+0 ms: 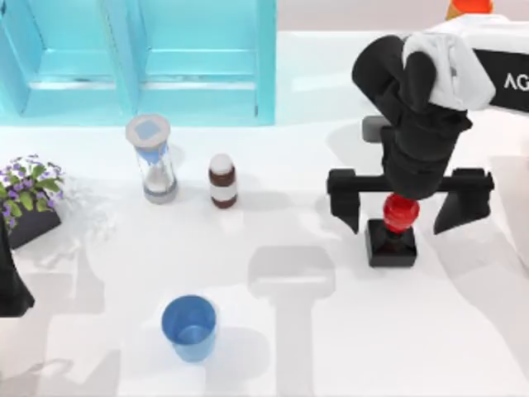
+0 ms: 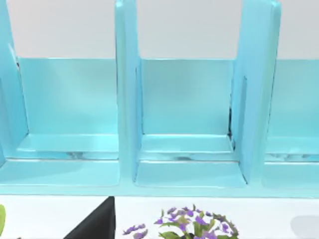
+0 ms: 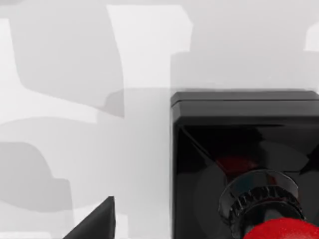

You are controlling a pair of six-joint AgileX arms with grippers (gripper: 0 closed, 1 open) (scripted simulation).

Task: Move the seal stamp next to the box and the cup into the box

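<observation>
Toward the right edge of the white table [image 1: 273,364], seen from above, the right gripper [image 1: 407,211] hangs over the seal stamp [image 1: 393,233]. Its two black fingers [image 1: 347,198] are spread wide, one on each side of the red knob and clear of it, so it holds nothing. The stamp stands upright on its black square base. The cup [image 1: 190,327], blue and open-mouthed, stands near the front edge, left of centre, well apart from the stamp. The light blue box [image 1: 140,58], split into compartments, lies along the back edge toward the left corner. Just in front of it stand an hourglass [image 1: 152,159] and, beside that, a brown bottle [image 1: 222,180] with a white cap. A potted plant [image 1: 30,194] with purple flowers sits at the left edge, and the left arm [image 1: 10,281] is parked at that same edge, in front of the plant.

From the left wrist, the box's [image 2: 189,109] upright dividers and pale floor face the camera, with the plant's [image 2: 192,226] purple flowers in front of them; whether the left gripper is open or closed cannot be told.

From the right wrist, the stamp's [image 3: 239,149] black base stands on the table [image 3: 65,64] with the red knob above it, and one dark fingertip [image 3: 97,221] is off to the side, not touching.
</observation>
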